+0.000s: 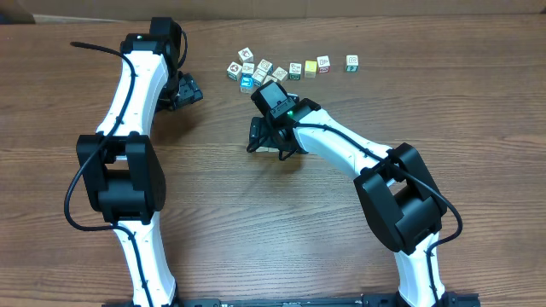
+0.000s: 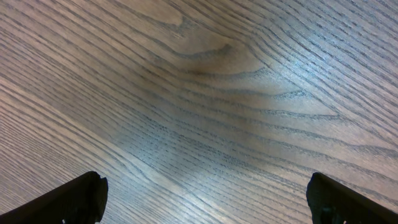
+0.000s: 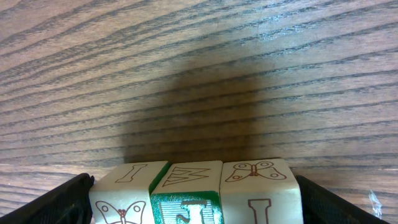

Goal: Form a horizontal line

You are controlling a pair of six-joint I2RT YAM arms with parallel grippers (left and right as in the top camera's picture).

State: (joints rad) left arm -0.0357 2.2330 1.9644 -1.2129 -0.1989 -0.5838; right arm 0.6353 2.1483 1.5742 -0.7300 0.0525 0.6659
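Observation:
Three small picture cubes stand side by side in a straight row between my right gripper's (image 3: pixel 193 199) fingers. The left one is white with a butterfly (image 3: pixel 124 196), the middle one has a green face (image 3: pixel 186 210), and the right one is white with a butterfly on top (image 3: pixel 258 186). Both fingers press against the outer cubes, so the gripper is shut on this row. From overhead the right gripper (image 1: pixel 271 141) sits mid-table and partly hides the cubes it holds. My left gripper (image 1: pixel 189 89) is open over bare wood (image 2: pixel 205 93), with nothing between its fingers (image 2: pixel 68 199).
An irregular cluster of similar tiny cubes (image 1: pixel 256 70) lies at the back of the table, behind the right gripper. More loose cubes trail to its right, among them a yellow one (image 1: pixel 310 67) and a single cube farther off (image 1: pixel 351 61).

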